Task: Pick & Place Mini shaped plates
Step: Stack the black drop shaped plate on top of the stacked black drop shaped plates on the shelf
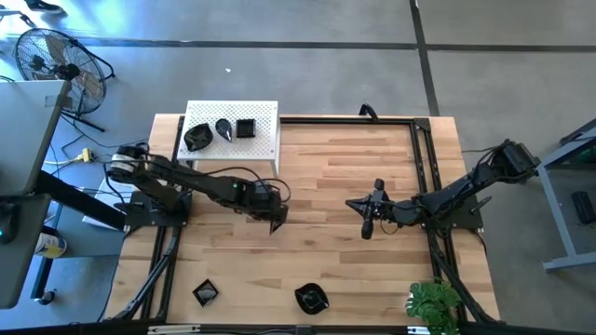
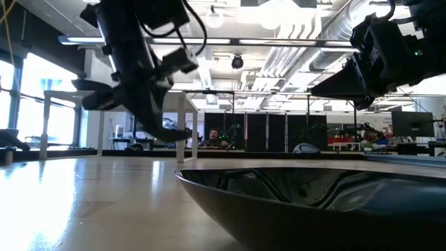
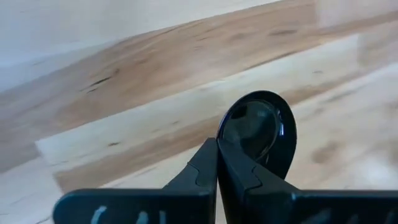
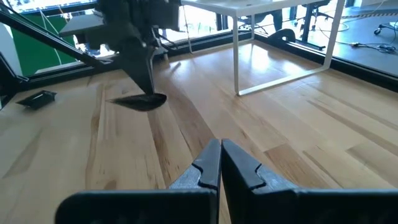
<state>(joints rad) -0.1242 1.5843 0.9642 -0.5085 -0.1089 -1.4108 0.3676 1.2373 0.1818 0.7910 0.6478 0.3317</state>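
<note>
A robotics lab or open workshop hall. Beyond the wooden table [image 1: 326, 205] run exposed ceiling ducts [image 2: 348, 31], desks and monitors [image 2: 411, 125]. A floor fan [image 1: 51, 60] stands beside it.

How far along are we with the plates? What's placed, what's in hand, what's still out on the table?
Placed: three mini plates sit on the white stand. In hand: the left gripper is shut on the rim of a teardrop plate at mid-table. Left: a square plate and a wavy plate wait at the near edge. The right gripper is shut and empty.
</note>
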